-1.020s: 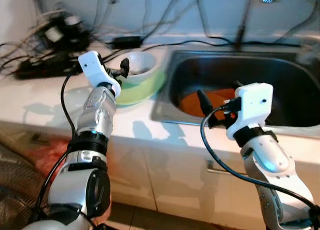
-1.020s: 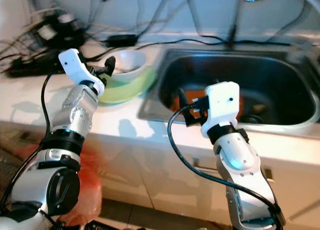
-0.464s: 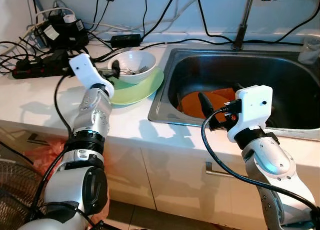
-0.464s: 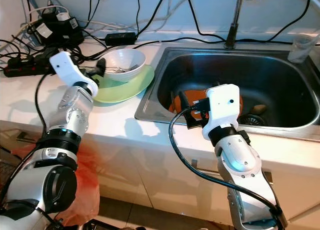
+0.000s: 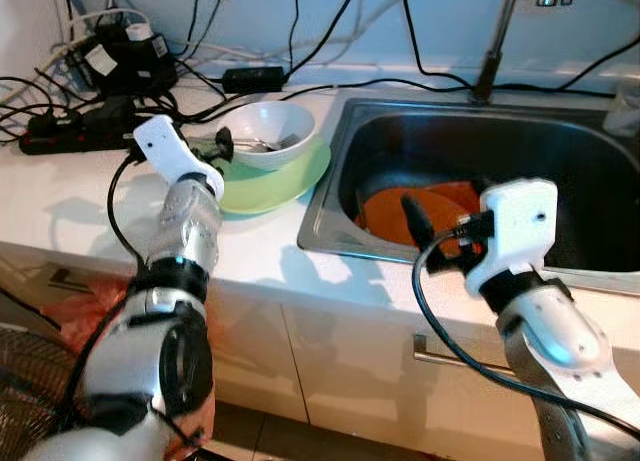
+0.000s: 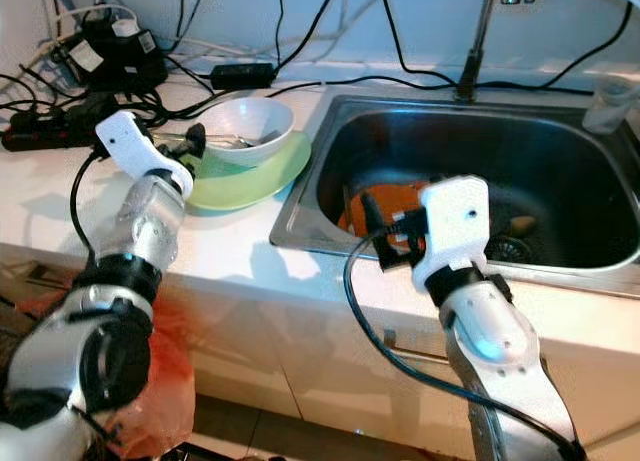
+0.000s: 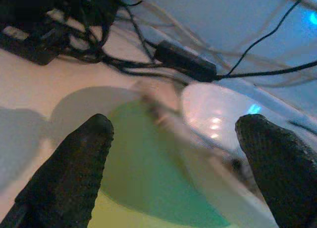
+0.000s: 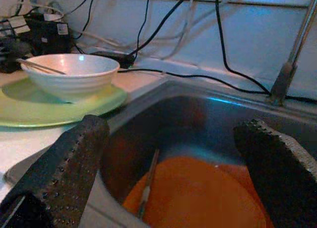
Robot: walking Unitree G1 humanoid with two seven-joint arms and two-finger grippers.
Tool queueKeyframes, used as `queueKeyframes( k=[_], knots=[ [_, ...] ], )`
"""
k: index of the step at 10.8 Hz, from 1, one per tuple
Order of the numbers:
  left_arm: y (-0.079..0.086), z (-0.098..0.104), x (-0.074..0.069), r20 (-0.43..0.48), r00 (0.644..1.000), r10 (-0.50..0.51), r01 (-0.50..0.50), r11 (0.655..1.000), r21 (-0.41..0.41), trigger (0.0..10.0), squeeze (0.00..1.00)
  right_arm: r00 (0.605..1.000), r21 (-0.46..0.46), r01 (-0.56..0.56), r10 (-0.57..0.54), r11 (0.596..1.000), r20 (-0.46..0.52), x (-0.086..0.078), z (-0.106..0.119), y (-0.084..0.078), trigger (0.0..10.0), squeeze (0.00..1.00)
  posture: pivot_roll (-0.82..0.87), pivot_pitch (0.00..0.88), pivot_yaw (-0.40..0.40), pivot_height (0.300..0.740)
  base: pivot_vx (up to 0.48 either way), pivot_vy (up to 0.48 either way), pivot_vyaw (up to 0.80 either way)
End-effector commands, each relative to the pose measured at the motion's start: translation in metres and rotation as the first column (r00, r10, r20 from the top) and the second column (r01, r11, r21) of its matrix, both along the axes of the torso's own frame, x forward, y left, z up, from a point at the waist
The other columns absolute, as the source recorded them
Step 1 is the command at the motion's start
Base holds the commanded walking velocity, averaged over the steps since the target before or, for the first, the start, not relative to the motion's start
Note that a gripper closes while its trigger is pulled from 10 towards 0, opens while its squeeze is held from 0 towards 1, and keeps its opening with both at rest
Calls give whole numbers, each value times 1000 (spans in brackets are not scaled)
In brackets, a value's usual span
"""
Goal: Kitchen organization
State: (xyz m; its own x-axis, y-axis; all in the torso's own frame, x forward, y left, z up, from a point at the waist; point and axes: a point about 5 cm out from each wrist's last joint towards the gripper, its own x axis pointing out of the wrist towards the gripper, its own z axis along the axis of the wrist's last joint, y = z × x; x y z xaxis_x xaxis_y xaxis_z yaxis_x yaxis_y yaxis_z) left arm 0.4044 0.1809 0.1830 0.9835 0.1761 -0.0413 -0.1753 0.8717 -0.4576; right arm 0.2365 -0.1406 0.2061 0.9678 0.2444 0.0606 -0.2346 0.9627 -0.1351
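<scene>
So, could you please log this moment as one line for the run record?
left gripper: open, at green plate holding white bowl | right gripper: open, at sink front, above orange plate | nothing held

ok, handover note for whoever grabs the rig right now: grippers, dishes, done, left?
Left gripper: open, empty, at the left rim of the green plate.
Right gripper: open, empty, over the sink's front edge, pointed into the basin.
Dishes: white bowl sits on the green plate on the counter, utensils inside it. Orange plate lies in the sink with a utensil beside it.
Done: nothing held or visibly sorted.
Left: probably grasp the plate and bowl stack, then deal with the sink items.
</scene>
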Motion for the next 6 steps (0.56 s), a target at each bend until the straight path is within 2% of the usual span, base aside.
queueKeyframes(
  k=[1,4,6],
  knots=[
    [3,14,5,39,999,11,-11,1000,-14,10000,0,1000,3,-13,13,1000,-4,-5,3,1,10000,0,-272,0,84,740,0,0,0],
    [9,24,9,71,997,17,-13,999,-50,10000,0,1000,-8,-1,1,1000,-20,-13,5,-3,10000,0,-311,0,75,740,0,0,0],
    [18,22,8,59,997,52,-47,995,-90,10000,0,999,-17,9,-9,1000,-33,-18,5,-5,10000,0,-337,6,71,740,0,0,0]
  ],
)
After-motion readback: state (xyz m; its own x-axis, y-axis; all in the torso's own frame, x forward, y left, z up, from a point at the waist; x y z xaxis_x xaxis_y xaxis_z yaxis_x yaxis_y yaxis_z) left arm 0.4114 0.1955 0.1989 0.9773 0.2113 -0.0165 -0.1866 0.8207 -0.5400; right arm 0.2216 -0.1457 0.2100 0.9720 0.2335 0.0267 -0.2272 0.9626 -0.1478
